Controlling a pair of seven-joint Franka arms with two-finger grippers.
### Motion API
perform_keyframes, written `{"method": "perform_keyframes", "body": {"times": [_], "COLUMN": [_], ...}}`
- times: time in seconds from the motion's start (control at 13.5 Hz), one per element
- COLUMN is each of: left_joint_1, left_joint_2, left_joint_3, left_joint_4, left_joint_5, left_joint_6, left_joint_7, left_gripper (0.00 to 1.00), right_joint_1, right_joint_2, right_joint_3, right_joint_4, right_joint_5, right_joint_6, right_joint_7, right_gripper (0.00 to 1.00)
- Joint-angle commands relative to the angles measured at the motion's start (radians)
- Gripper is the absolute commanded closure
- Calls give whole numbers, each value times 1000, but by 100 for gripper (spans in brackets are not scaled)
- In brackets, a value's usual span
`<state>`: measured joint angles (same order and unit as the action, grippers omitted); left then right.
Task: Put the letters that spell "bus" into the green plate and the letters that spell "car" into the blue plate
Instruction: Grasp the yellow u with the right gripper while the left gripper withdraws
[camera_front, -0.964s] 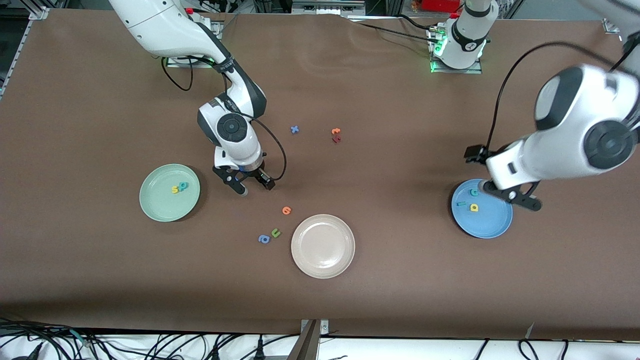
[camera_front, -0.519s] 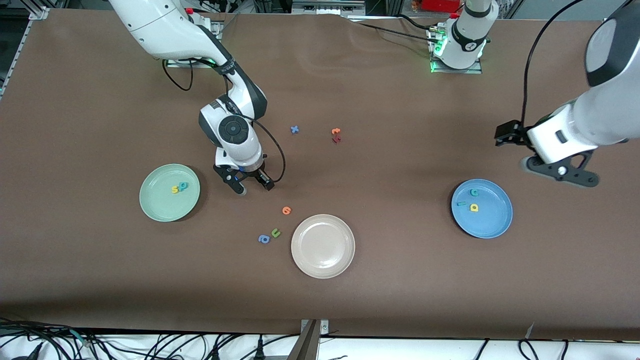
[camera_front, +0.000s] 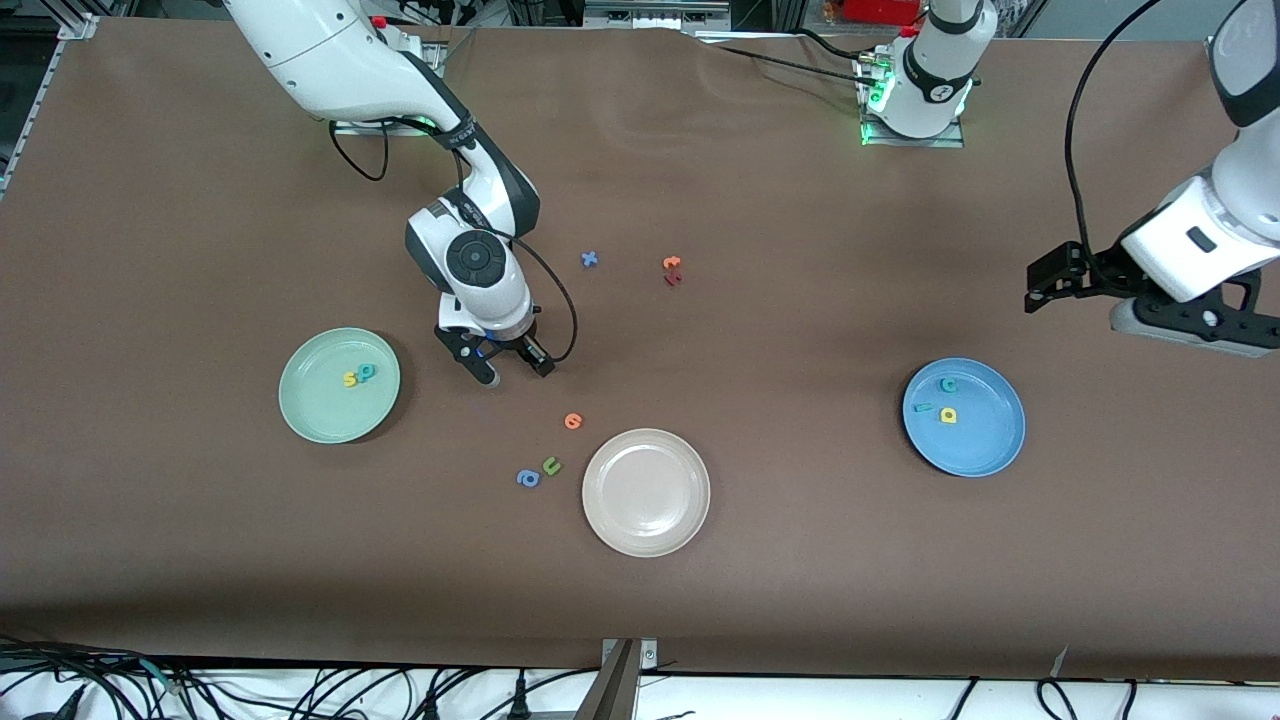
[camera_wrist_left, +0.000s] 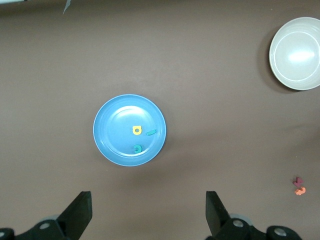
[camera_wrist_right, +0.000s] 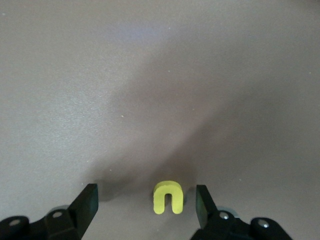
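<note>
The beige plate (camera_front: 646, 492) lies nearest the front camera on the worktop (camera_front: 800, 580). Farther back, the blue plate (camera_front: 990, 450) holds the teal "c" (camera_front: 947, 384), teal "r" (camera_front: 924, 408) and yellow "a" (camera_front: 948, 415). The green plate (camera_front: 320, 410) holds the yellow "s" (camera_front: 350, 380) and teal "b" (camera_front: 367, 372). The right end effector (camera_front: 510, 368) is low, fingers spread, straddling the yellow "u" (camera_wrist_right: 168, 197) without gripping it. The left end effector (camera_front: 1150, 315) hangs released above the worktop at the left arm's end.
</note>
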<state>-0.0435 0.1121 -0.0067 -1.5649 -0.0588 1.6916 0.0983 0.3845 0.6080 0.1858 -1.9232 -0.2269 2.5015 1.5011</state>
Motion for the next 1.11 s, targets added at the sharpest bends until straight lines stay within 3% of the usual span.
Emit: {"method": "perform_keyframes", "body": {"times": [0.0,0.15,0.67,1.04], "left_joint_1": [-39,-41,-27,2], "left_joint_2": [-64,-72,-77,-86], "left_joint_3": [47,47,31,-36], "left_joint_4": [-63,-66,-64,-64], "left_joint_5": [-15,63,79,125], "left_joint_6": [10,-7,-113,-116], "left_joint_7": [-5,-5,-3,4], "left_gripper": [0,0,0,0], "right_joint_1": [4,4,4,-30], "right_joint_2": [1,1,-1,-66], "right_joint_3": [3,3,3,3], "right_joint_4": [-5,-7,-7,-2], "right_joint_5": [12,11,9,12], "right_joint_6": [-7,-6,-6,-128], "right_joint_7": [14,7,-33,-238], "right_gripper": [21,40,94,98]}}
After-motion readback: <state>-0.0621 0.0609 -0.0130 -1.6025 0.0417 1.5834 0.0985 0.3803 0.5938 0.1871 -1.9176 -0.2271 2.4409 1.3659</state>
